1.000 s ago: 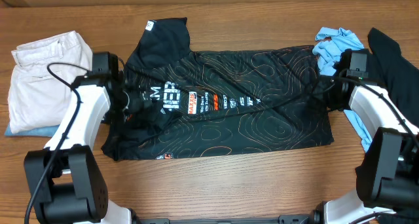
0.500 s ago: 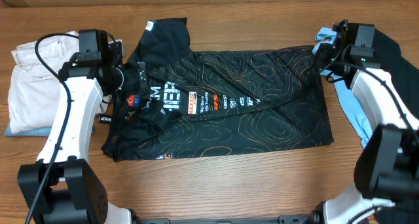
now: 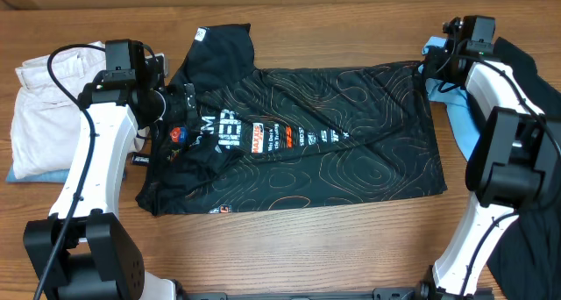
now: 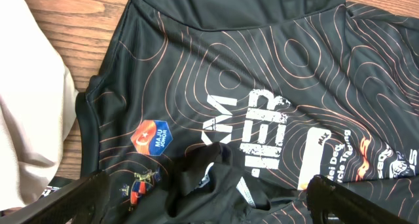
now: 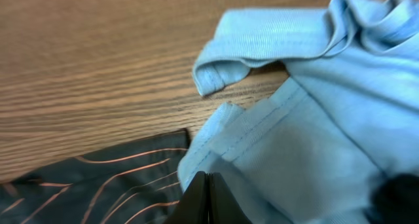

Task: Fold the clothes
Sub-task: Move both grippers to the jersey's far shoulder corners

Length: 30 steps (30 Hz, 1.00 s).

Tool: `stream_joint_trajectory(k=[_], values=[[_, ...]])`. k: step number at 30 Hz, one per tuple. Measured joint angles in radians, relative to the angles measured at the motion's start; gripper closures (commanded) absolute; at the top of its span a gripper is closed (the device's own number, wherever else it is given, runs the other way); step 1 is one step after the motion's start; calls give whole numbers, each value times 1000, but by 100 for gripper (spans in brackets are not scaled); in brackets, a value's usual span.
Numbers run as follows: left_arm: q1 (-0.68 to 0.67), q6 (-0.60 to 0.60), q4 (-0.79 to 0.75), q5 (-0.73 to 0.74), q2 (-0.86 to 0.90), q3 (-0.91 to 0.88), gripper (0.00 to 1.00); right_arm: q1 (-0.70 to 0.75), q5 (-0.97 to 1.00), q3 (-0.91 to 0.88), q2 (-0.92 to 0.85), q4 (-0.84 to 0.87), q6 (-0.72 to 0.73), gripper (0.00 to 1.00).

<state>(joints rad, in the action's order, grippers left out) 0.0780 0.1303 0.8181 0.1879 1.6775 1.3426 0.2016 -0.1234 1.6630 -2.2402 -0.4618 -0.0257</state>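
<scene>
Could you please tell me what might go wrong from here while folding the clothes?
The right claw is shut where the light-blue shirt meets the corner of the black orange-contoured jersey; pulling may drag the shirt along. The jersey lies bunched under the open left claw, so a fold may trap wrinkles.

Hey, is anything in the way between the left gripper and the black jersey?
Nothing visible is. The left gripper hangs with its jaws open directly above the black jersey, and the printed chest shows bare between them. The beige garment lies off to the side.
</scene>
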Motion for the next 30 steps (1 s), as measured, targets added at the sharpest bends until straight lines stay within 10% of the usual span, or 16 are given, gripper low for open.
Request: stream_joint_trajectory(k=[12, 20, 30], values=[[0, 0, 0, 0, 0, 0, 1, 77, 136, 18, -60, -2, 51, 94], [0, 0, -66, 3, 0, 0, 0, 174, 111, 56, -60, -79, 40, 29], [0, -11, -135, 4, 19, 78, 0, -4, 50, 239, -32, -314, 3, 23]])
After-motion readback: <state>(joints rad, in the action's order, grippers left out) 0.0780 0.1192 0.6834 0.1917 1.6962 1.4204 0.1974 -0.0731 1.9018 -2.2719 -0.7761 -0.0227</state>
